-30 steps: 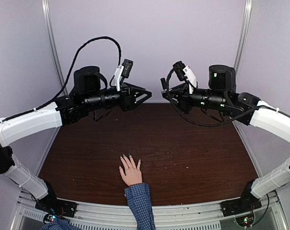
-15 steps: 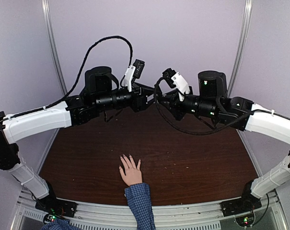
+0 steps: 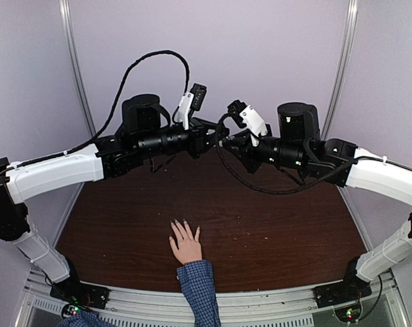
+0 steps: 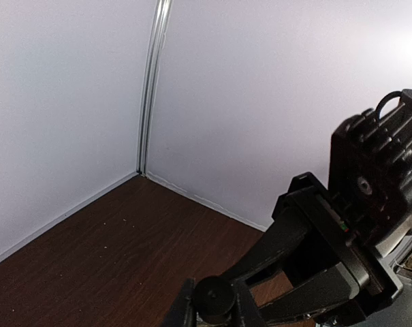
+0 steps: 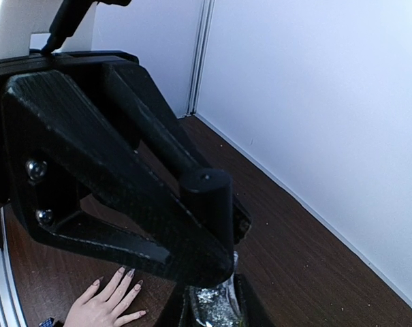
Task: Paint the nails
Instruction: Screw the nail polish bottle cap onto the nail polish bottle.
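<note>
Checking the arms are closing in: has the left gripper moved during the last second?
Yes. The left gripper has shifted right, toward the middle, while the hand on the table stayed put.

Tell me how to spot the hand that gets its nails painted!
Look at the dark brown table, at its near edge in the middle. A hand lies flat there with fingers spread, coming out of a blue checked cuff. It's the only skin-coloured thing there.

Raised high and reaching inward with both arms, forearms near level, wrists turned toward each other. Meeting tip to tip at far centre. Pinching a black cap (image 5: 206,197) with the left end effector (image 3: 217,137), clamping a glittery bottle (image 5: 216,304) with the right end effector (image 3: 229,143).
</note>
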`<state>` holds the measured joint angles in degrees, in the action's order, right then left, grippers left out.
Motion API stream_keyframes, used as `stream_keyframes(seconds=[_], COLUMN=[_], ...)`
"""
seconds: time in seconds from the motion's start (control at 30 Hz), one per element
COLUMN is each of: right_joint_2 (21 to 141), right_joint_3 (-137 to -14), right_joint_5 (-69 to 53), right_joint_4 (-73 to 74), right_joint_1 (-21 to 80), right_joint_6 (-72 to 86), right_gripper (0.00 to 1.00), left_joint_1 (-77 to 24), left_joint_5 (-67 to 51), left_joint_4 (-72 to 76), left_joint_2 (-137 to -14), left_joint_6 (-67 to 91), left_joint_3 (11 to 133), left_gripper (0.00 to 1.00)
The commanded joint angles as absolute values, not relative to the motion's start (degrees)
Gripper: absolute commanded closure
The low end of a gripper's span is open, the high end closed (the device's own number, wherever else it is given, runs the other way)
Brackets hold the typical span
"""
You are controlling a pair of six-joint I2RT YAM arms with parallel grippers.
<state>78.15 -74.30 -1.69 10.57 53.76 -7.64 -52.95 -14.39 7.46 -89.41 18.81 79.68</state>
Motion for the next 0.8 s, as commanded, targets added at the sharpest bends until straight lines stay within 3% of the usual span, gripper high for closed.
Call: stream_keyframes(seconds=[0.0,0.23,0.77], right_joint_2=[76.3,73.2,70.3], right_joint_3=[-75.1,-74.3,-75.8], right_joint_5=[-4.9,-18.1,-56.2], right_joint_4=[9.4,6.6,-1.9], right_joint_1=[54.1,52.1,46.6], right_joint_6=[-8.3,-7.1,-1.8], right_gripper=[1.00,1.00,1.00], left_joint_1=[-53.1,-52.1,-51.8], left_joint_5=[-17.2,-25.4,-54.6], left_joint_4=[10.6,11.5,5.6], left_joint_2=[-89.0,-87.7,-92.0], left_joint_6=[18.3,18.6,14.0], left_joint_3=[80.0,78.4,83.2], left_gripper=[0.92,0.98,0.99])
